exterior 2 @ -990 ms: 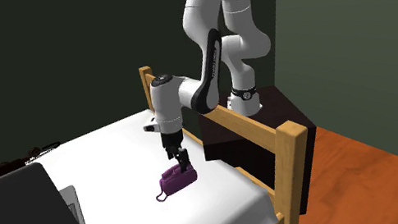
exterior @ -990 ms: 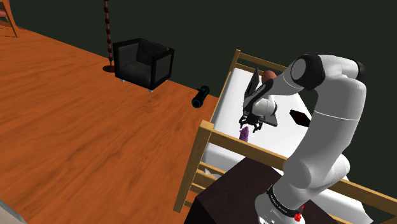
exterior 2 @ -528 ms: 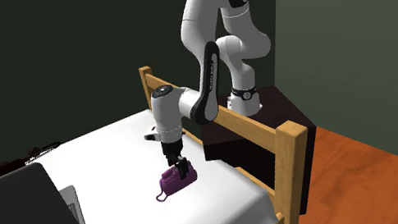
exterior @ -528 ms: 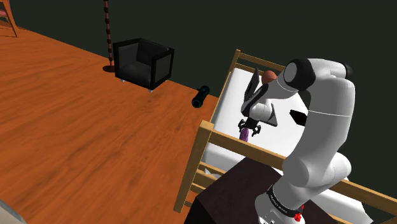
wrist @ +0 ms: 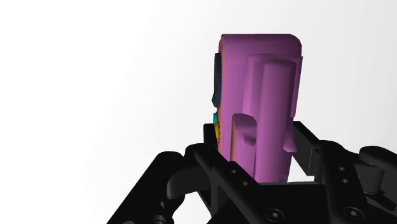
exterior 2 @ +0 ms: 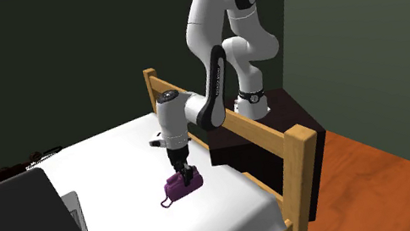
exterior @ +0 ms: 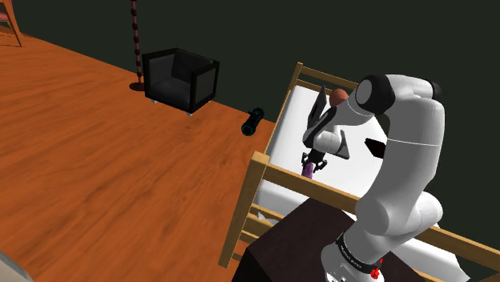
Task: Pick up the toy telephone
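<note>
Gripper (exterior 2: 182, 175) closed narrowly on the purple toy telephone (wrist: 257, 89), fingers clasping both its sides. Telephone rests on the white bed (exterior 2: 107, 157), near the bed's wooden end rail (exterior 2: 259, 134).

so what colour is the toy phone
Purple-pink toy telephone, small blue and yellow bits on one side; best in the wrist view.
</note>
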{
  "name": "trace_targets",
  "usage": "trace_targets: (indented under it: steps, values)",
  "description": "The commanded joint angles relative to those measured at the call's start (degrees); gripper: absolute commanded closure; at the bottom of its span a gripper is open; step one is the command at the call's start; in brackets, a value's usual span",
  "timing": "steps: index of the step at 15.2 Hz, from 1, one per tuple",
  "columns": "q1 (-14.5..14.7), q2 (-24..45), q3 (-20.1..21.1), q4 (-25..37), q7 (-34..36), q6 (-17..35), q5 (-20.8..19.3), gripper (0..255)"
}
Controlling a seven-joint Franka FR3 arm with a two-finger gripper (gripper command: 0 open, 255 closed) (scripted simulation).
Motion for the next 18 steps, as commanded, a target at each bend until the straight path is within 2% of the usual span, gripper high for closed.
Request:
trace_targets:
  steps: [1,4,18]
  values:
    - [0.01,0.08,0.05,0.06,-0.01,0.07,0.0,255]
    - [-0.01,0.01,0.02,0.04,-0.05,0.03,-0.02,255]
    - [4.35,-10.73,-5.61,-1.8,4.28,-8.67,-6.43,255]
